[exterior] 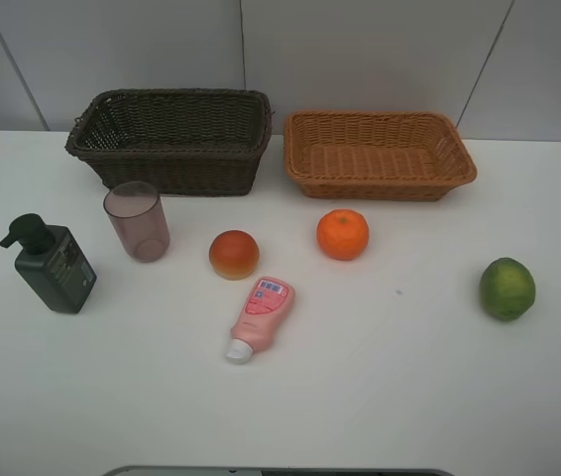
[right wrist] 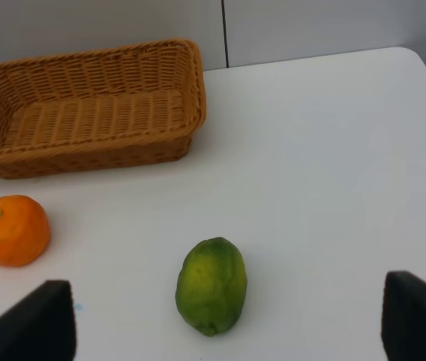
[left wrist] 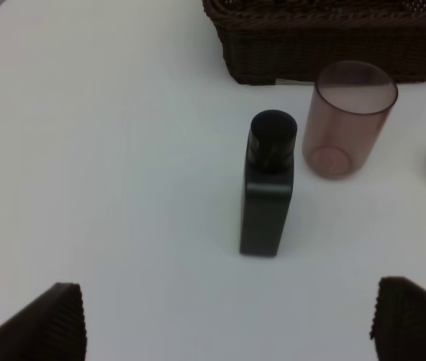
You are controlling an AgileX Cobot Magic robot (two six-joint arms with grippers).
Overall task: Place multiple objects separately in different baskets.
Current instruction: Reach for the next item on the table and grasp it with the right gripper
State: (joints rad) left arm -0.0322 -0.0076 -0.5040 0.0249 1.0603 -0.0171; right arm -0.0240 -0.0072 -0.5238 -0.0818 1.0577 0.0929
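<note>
Both sets of jaws are open and empty, left jaws lined up on the upright pump bottle (left wrist: 266,195) by the left edge of the counter (exterior: 380,397), right jaws on the lime (right wrist: 211,286) near the right edge, its long axis pointing away from them.

You can read nothing here: the labels on the pink bottle (exterior: 260,315) and dark pump bottle (exterior: 55,267) are too blurred.

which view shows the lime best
The right wrist view: the lime sits close, whole and unblocked. The exterior high view shows the lime whole but smaller. The left wrist view misses it.
</note>
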